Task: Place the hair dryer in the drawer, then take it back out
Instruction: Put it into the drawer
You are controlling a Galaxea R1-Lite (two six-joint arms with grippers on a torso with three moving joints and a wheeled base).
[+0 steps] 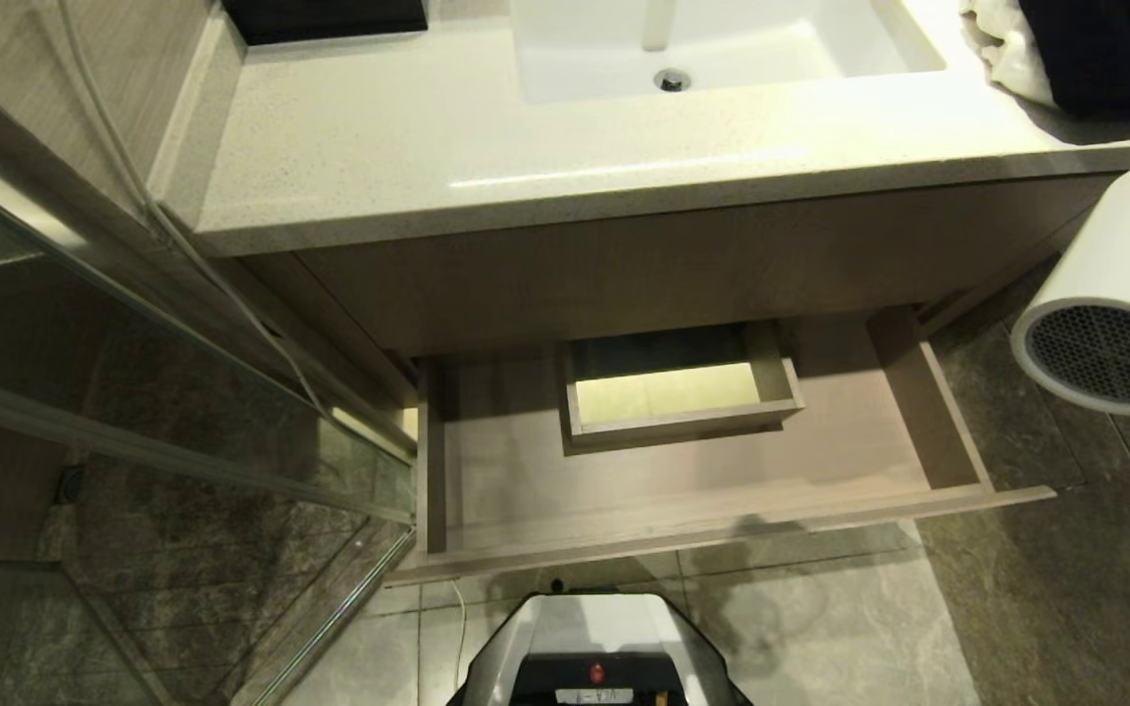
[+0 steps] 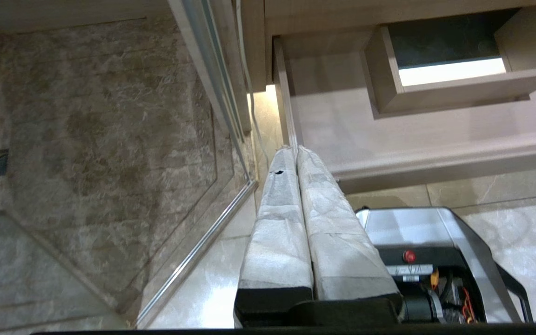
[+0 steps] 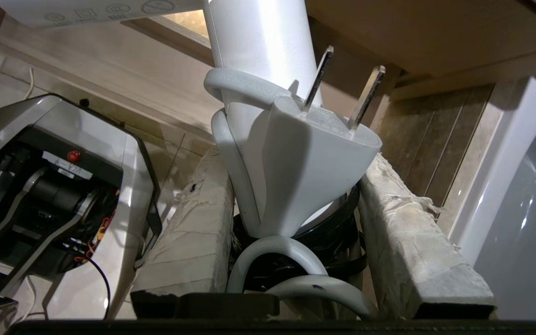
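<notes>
My left fingers (image 2: 296, 153) are pressed together, padded and empty, hanging over the floor tiles (image 2: 110, 116) just off the near left corner of the drawer (image 2: 435, 153). Left of that runs the glass shower screen (image 1: 182, 471), with a thin white cable (image 1: 163, 226) trailing down the wall beside it. In the middle, the drawer (image 1: 702, 480) stands pulled out below the counter (image 1: 428, 137) and its sink (image 1: 712, 49); its floor is bare, and the boxed cutout (image 1: 678, 392) sits at the far centre. My own base (image 1: 594, 647) shows at the near edge. On the right, my right fingers (image 3: 193, 223) are pinching the hair dryer (image 3: 258, 42) by its handle along with the bundled cord and plug (image 3: 314, 158). The hair dryer (image 1: 1109, 314) hangs in the air to the right of the drawer, outside it, with its dark rear grille facing me. A black-and-white cloth (image 1: 1085, 49) lies on the counter's far right.
</notes>
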